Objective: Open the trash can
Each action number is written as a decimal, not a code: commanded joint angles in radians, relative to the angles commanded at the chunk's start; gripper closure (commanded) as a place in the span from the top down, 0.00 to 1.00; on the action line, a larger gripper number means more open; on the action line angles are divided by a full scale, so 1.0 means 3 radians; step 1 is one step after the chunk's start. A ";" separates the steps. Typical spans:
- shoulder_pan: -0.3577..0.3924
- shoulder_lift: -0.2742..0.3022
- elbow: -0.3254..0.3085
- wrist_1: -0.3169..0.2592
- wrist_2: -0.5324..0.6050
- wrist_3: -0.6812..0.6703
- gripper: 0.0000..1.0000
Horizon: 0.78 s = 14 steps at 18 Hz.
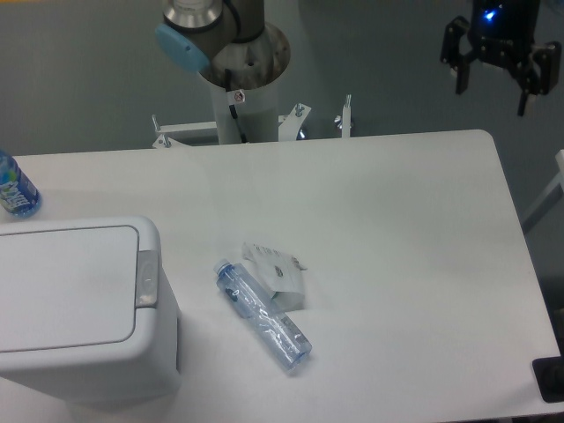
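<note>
Arm base [242, 84]: a pale, upright cylinder with a dark, wider collar around its top.
Joint [211, 22]: grey metal housing with a shiny silver ring and a rounded light-blue cap at the left.
Cable: a thin dark lead runs down the column past a small red-marked tag.
Gripper [500, 77]: black, two dark angular fingers, with a blue light glowing on the body above.

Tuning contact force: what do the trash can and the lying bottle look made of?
Trash can: looks like white moulded plastic, smooth satin finish, rounded corners; grey latch likely plastic too. Lying bottle: clear thin plastic with a bluish tint and see-through, ribbed walls, probably PET.
</note>
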 joint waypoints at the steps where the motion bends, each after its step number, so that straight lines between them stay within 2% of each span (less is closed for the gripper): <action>1: -0.0036 0.0000 -0.0005 0.0000 0.0000 -0.0046 1.00; 3: -0.0113 0.0005 -0.0005 0.0000 0.0000 -0.0184 1.00; 6: -0.0271 0.0005 -0.0005 0.0015 0.0000 -0.0638 1.00; 10: -0.0567 -0.0015 -0.0061 0.0327 0.0000 -0.1282 1.00; 14: -0.0731 -0.0020 -0.0133 0.0567 -0.0005 -0.1804 1.00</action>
